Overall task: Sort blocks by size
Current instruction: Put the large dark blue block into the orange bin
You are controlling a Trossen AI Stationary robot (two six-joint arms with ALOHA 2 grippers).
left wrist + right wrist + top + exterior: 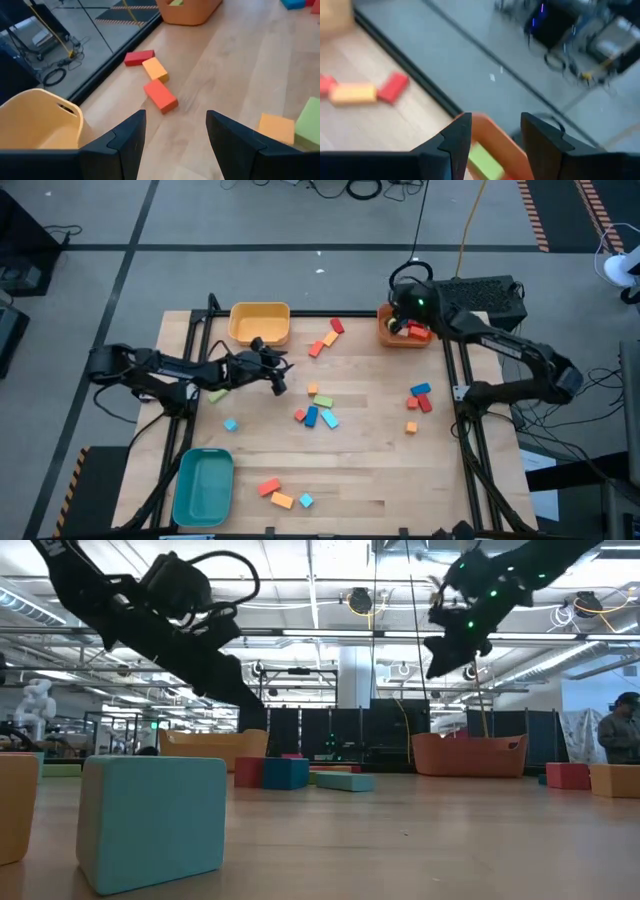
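Both claws open and empty above a table of scattered blocks.

The table (360, 480) carries a teal bin (203, 486), a yellow bin (260, 322) and an orange bin (402, 330) that holds a green and what looks like a red block. The left claw (277, 372) hovers beside the yellow bin, fingers apart; the right claw (400, 320) hangs over the orange bin, fingers apart. The blocks (318, 412) lie loose mid-table, with more near the front edge, the right side and the far edge.
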